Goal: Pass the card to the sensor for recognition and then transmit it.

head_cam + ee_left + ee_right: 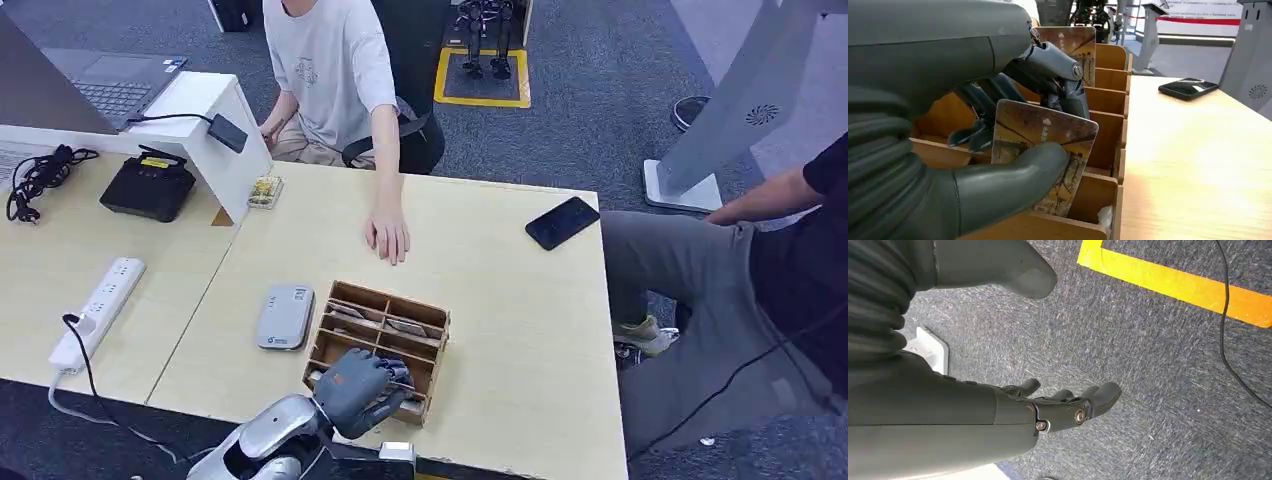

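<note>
My left hand (pixel 362 390) sits at the near end of the wooden card rack (pixel 385 340), at about six o'clock on the bench (pixel 520 330), and my thumb and fingers (pixel 1058 65) pinch one card (pixel 1048 145) by its faces. I judge the grip is set this way because the slots stand the cards on edge, so only the top part is free to take. The card still has its lower edge down in the nearest compartment, so I count it as grasped but not yet drawn out. Another card (pixel 1075 42) stands in a farther slot.

The grey sensor pad (pixel 285 316) lies flat just beside the rack at its nine o'clock, near enough that a short carry should reach it. A person's hand (pixel 388 236) rests at twelve o'clock, probably waiting to receive the card afterwards.

My right hand (pixel 1068 407) hangs over the carpet floor (pixel 1148 390) with its fingers loosely apart, holding nothing.

The bench is pale wood. A black phone (pixel 562 222) lies at two o'clock, a white power strip (pixel 98 312) at nine. A yellow floor line (pixel 1173 285) marks the blue-grey carpet.
</note>
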You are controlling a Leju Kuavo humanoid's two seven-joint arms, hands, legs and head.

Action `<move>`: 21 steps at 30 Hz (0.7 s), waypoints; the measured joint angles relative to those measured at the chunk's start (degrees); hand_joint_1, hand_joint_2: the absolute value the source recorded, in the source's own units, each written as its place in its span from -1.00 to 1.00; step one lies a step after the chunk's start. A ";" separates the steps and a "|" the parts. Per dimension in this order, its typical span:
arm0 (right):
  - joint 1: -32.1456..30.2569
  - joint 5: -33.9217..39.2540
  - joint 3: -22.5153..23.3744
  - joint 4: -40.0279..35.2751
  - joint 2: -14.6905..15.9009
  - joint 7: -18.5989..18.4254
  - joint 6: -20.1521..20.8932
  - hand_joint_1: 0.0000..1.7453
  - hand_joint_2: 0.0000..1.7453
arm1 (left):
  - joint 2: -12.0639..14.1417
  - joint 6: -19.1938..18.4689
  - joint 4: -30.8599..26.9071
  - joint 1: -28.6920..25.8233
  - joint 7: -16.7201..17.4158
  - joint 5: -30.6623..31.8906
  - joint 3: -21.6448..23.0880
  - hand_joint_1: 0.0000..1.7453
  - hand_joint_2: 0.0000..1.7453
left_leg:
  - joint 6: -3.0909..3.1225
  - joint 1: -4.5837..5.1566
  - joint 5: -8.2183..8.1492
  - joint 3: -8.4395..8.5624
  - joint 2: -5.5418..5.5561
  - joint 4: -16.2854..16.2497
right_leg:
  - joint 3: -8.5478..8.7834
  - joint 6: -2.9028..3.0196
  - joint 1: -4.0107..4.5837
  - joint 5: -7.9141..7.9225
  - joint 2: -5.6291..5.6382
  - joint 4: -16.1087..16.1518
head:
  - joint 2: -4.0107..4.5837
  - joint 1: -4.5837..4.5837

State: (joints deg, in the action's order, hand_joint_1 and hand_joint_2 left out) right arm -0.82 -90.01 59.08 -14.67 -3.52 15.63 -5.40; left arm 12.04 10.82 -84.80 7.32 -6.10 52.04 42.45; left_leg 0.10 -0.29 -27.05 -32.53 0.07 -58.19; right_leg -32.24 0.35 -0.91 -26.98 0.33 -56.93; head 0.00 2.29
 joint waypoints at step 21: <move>0.24 0.00 0.04 0.66 0.24 1.53 -0.02 -1.00 1.00 | 15.66 -17.34 -9.64 21.11 -4.78 -32.90 -13.38 1.00 1.00 | -0.38 -0.44 0.42 -0.24 0.03 -0.01 | -0.24 0.43 0.40 0.35 -0.02 -0.06 | 0.00 -0.02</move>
State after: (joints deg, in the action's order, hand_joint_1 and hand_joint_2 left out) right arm -0.58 -90.01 59.12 -14.01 -3.28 17.16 -5.42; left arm 27.70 -6.52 -94.45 28.44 -10.88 19.14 29.06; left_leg -0.28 -0.74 -26.63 -32.77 0.10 -58.20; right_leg -32.48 0.78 -0.51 -26.63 0.31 -56.99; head 0.00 2.27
